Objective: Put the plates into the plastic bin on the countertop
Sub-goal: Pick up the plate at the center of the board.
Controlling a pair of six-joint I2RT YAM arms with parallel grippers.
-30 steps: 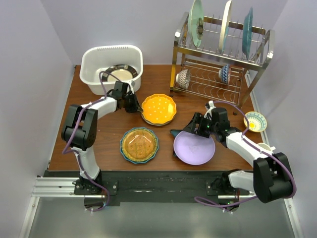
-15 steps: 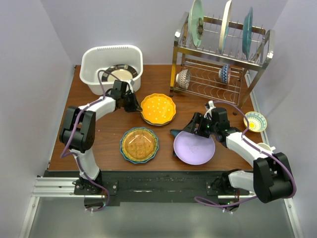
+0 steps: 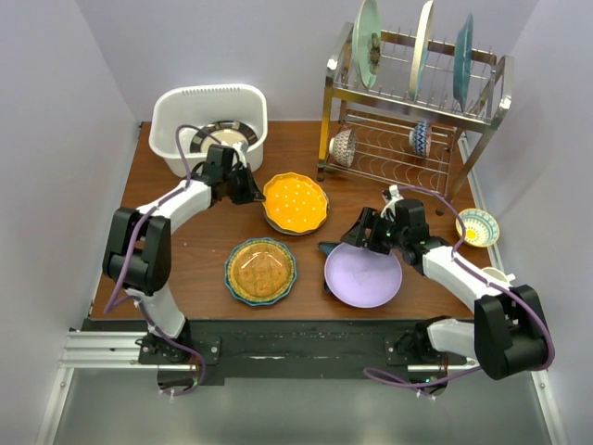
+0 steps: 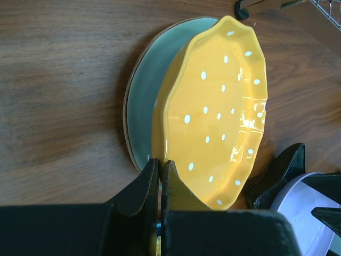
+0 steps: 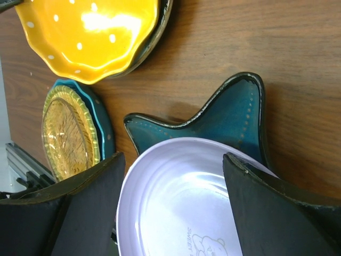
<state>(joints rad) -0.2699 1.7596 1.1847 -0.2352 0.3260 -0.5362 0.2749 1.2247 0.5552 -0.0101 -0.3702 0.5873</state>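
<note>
Top view: reddish-brown wooden countertop (image 3: 199,236) enclosed by pale walls. The white plastic bin (image 3: 165,130) at far left held a black-rimmed cream plate (image 3: 222,138); steel wire dish rack (image 3: 408,120) at far right. Left arm extended beside the bin, left gripper (image 3: 250,192) at the orange dotted plate (image 3: 296,201)

Left wrist: jaws were pinched together on that plate's rim; the plate tilted above a grey-green plate (image 4: 139,106)

Right wrist: right gripper (image 5: 173,157) jaws stood wide apart over the lavender plate (image 5: 186,202), which overlay a blue star-shaped plate (image 5: 234,114)
</note>
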